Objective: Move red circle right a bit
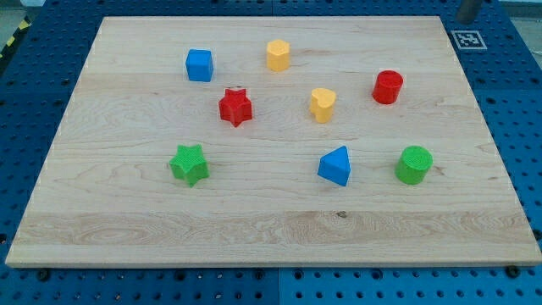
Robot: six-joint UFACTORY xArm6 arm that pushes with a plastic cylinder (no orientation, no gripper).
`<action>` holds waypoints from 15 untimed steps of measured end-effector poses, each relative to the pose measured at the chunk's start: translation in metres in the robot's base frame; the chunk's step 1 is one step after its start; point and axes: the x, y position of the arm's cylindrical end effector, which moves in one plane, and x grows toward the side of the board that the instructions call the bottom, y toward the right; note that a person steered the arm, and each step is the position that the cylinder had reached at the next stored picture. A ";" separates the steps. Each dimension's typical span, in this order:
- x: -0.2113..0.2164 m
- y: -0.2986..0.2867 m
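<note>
The red circle (pixel 388 87) is a short red cylinder standing on the wooden board (pixel 271 229), in the upper right part. A yellow block (pixel 322 104) stands to its left and a green circle (pixel 413 164) below it, both apart from it. A grey rod-like end shows at the view's top edge; I take it for my tip (pixel 468 17). It is past the board's top right corner, up and to the right of the red circle, touching no block.
A red star (pixel 235 108), a blue cube (pixel 199 65), a yellow hexagon (pixel 278 55), a green star (pixel 189 164) and a blue triangle (pixel 335 165) stand spread over the board. A black-and-white marker tag (pixel 467 39) lies off the board's top right corner.
</note>
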 end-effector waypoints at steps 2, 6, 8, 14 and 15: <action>-0.001 0.000; 0.000 -0.012; 0.012 -0.120; 0.108 -0.230; 0.135 -0.232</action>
